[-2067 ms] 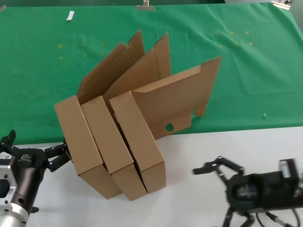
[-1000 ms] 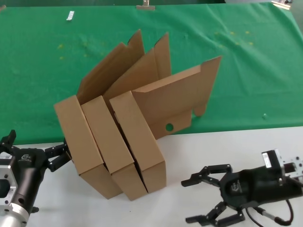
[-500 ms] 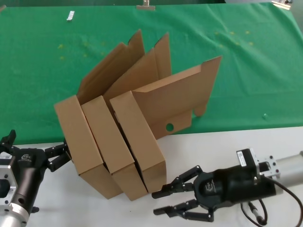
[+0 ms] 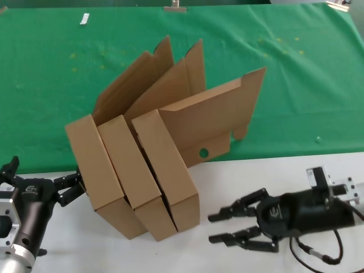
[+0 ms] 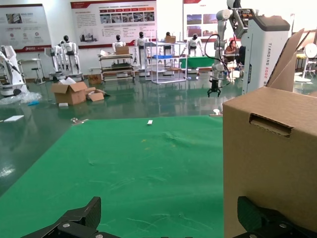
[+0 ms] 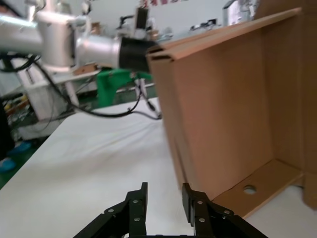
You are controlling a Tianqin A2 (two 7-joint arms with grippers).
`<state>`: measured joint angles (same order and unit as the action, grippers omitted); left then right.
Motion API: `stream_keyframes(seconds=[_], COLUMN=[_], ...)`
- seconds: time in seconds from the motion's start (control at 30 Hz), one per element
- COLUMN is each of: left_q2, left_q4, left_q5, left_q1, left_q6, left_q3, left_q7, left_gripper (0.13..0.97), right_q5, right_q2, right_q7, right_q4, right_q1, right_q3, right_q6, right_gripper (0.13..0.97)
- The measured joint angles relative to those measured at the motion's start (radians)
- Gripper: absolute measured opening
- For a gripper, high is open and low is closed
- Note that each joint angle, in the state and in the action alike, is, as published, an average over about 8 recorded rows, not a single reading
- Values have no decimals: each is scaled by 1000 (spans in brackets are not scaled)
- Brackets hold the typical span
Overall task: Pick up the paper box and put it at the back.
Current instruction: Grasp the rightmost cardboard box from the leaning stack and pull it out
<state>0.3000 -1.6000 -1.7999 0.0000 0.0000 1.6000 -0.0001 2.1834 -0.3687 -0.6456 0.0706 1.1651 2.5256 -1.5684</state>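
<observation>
Right tool [image 4: 216, 228] partly open beside rightmost paper box [image 4: 168, 170].

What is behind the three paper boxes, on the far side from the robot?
Behind the three paper boxes lies the green cloth, and their opened lids lean back over it. The cloth directly under the lids is covered, so anything lying there cannot be seen.

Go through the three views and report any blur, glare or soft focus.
Head view: evenly lit and sharp; the green cloth shows only soft folds, no glare. Left wrist view: the near paper box is crisp, while the hall floor behind reflects the lights. Right wrist view: soft throughout, with the background washed out.
</observation>
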Motion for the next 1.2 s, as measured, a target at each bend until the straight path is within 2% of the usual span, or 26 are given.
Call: stream_keyframes(seconds=[0.13, 0.27, 0.4, 0.53, 0.83, 1.2], left_q2=[0, 0, 0, 0, 0, 0], left_q4=[0, 0, 0, 0, 0, 0], left_q5=[0, 0, 0, 0, 0, 0], left_q1=[0, 0, 0, 0, 0, 0], left_q6=[0, 0, 0, 0, 0, 0], left_q3=[0, 0, 0, 0, 0, 0], left_q7=[0, 0, 0, 0, 0, 0], left_gripper=[966, 966, 966, 966, 966, 966], right_q5=[-47, -101, -154, -202, -305, -387], right_q2=[21, 50, 77, 99, 111, 102], right_q7=[18, 21, 14, 2, -23, -49], right_q4=[-25, -39, -43, -44, -47, -51], right_q1=[7, 14, 16, 14, 18, 26], right_q3=[-83, -156, -211, -255, -343, -441], right_q6=[9, 18, 22, 24, 40, 68], right_gripper=[312, 353, 395, 395, 347, 221])
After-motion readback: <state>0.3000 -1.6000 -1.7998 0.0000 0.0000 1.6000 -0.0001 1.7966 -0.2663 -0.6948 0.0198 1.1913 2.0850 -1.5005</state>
